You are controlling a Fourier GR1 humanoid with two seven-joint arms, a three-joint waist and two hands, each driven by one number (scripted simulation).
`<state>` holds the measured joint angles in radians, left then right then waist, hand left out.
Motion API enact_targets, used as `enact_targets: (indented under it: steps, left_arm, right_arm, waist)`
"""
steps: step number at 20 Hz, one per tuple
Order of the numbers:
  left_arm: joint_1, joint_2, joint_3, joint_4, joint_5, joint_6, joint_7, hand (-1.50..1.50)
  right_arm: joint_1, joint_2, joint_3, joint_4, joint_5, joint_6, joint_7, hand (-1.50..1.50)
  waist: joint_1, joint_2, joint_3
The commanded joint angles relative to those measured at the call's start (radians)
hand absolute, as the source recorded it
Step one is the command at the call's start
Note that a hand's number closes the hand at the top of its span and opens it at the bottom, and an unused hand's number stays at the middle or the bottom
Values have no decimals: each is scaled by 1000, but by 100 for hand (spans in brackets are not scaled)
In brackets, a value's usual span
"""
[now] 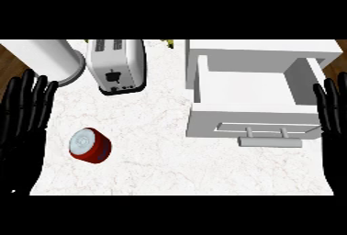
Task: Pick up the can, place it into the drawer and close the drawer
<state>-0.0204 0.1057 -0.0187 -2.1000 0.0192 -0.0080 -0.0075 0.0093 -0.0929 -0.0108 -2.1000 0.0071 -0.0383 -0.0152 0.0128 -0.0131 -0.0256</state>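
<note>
A short red can (90, 145) with a pale lid lies on the white counter at the lower left. The white drawer (203, 120) stands pulled open at the right, its inside bare, a grey bar handle (269, 142) on its front. My left hand (24, 112) rests at the left edge, fingers straight and pointing up, a short way left of the can. At the right edge my right hand (333, 114) rests the same way, beside the drawer's right wall. Neither hand holds anything.
A silver toaster (119, 64) stands at the back, left of the drawer. A white cylinder (51, 59) stands at the back left corner. Dark wood floor shows beyond the counter's left edge.
</note>
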Motion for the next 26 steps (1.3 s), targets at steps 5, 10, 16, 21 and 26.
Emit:
enact_targets:
  steps: [5, 10, 16, 21, 26]
  left_arm:
    - [213, 68, 162, -140, 163, -106, -22, -150]
    - [311, 22, 200, -44, 167, 16, 215, -150]
    - [357, 48, 308, -135, 264, -31, 292, -150]
    - [333, 11, 279, -151, 222, -59, 312, -150]
    - [279, 14, 277, -100, 191, -52, 338, -150]
  right_arm:
    - [13, 1, -6, -32, -35, 29, 25, -150]
    - [21, 2, -53, 20, -27, -55, 257, -150]
    - [95, 17, -60, 6, -32, -31, 204, -150]
    - [0, -9, -108, 75, -51, -21, 220, -150]
    - [148, 12, -114, 110, -77, 56, 40, -150]
  waist:
    - [-4, 11, 25]
    - [3, 13, 25]
    - [-10, 12, 26]
    - [-10, 13, 26]
    - [-14, 13, 26]
